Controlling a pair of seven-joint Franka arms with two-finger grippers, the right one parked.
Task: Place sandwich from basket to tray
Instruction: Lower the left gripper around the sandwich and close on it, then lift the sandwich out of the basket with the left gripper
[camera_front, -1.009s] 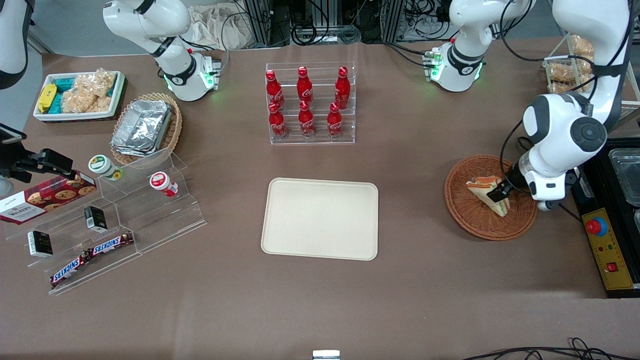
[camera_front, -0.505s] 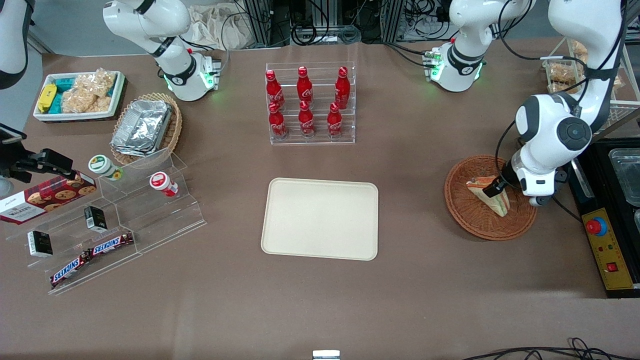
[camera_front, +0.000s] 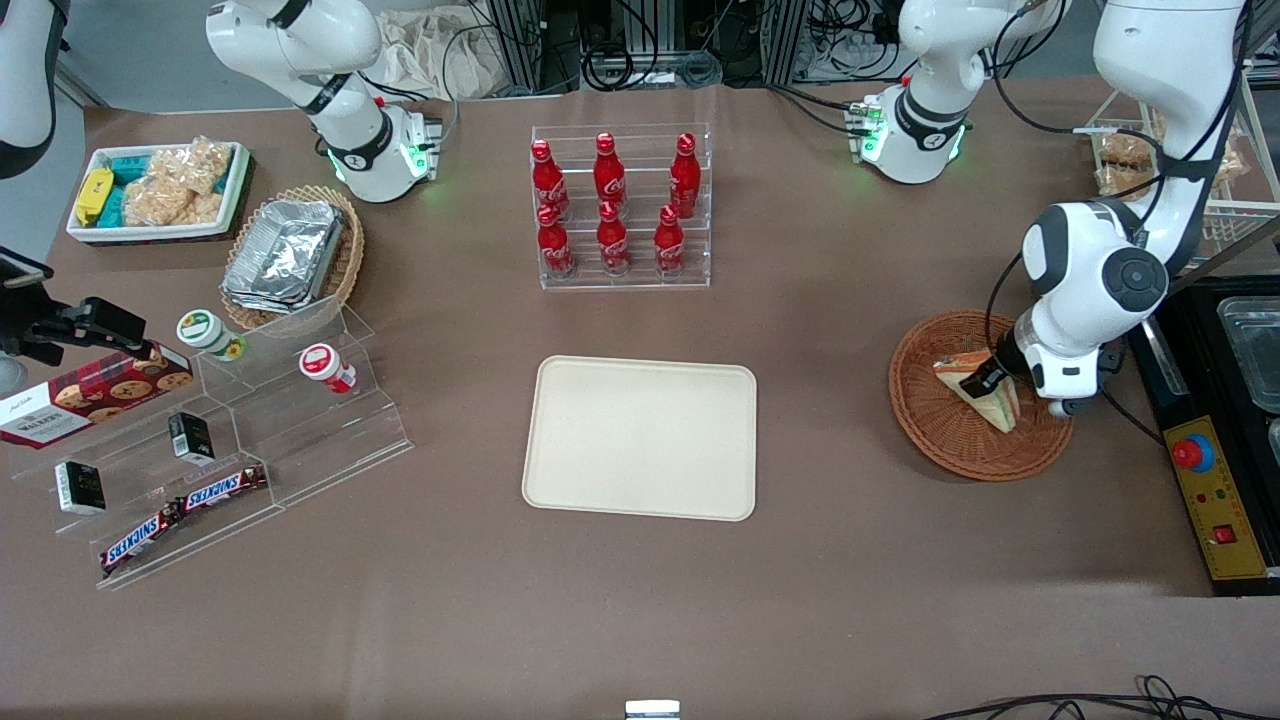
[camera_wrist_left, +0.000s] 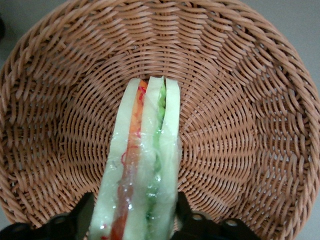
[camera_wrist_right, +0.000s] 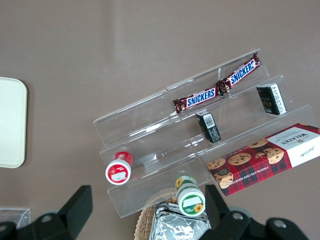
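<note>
The sandwich (camera_front: 1000, 406), a clear-wrapped wedge of pale bread with orange and green layers, lies in the round reddish-brown wicker basket (camera_front: 940, 432) toward the working arm's end of the table. My gripper (camera_front: 979, 381) is down on the sandwich's wide end, closing on it. In the left wrist view the sandwich (camera_wrist_left: 143, 160) stands on edge between the two black fingers (camera_wrist_left: 84, 212), which are closing on its two bread faces, with the basket (camera_wrist_left: 240, 125) weave all around. The cream tray (camera_front: 640, 437) lies flat mid-table, with nothing on it.
A clear rack of red cola bottles (camera_front: 620, 205) stands farther from the front camera than the tray. A black box with a red button (camera_front: 1205, 490) lies beside the basket at the table's end. Clear tiered shelves with snacks (camera_front: 230, 440) occupy the parked arm's end.
The arm's wrist and elbow have shifted toward the table's middle and the gripper has come down onto the sandwich and begun closing. The sandwich has stayed in the basket.
</note>
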